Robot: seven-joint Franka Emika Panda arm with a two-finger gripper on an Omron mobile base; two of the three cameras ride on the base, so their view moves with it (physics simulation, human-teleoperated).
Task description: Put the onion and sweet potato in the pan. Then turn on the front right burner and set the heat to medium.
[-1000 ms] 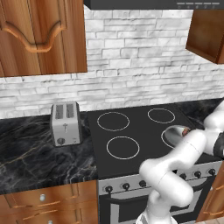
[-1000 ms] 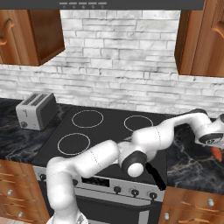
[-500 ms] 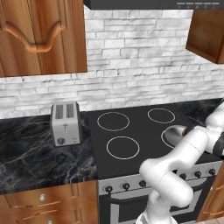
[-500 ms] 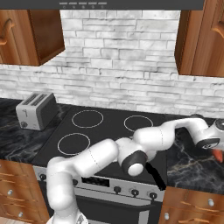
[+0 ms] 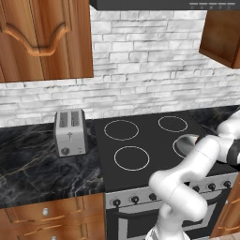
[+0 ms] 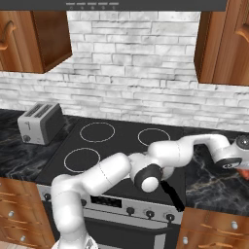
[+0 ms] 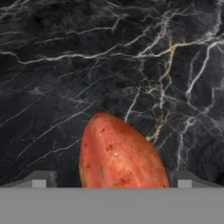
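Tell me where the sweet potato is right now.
In the hand view the sweet potato lies on the black marble counter, low in the picture between the two fingertips of the open tool. In the right base view it peeks out beyond the stove's right side.

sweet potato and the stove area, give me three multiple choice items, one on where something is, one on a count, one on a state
1. Where does the sweet potato lie?
A. on the black marble counter
B. in the pan
C. on top of the toaster

2. How many white burner rings can be counted in full on the cooktop in the left base view?
A. one
B. three
C. six

3. How do the gripper's fingertips stand in the hand view?
A. pressed together
B. apart, one on each side of the sweet potato
C. closed on a knob

Answers: 1 A, veined black stone surrounds it in the hand view. 2 B, three full circles show; the arm covers the fourth spot. 3 B, the tips flank the sweet potato with a wide gap.
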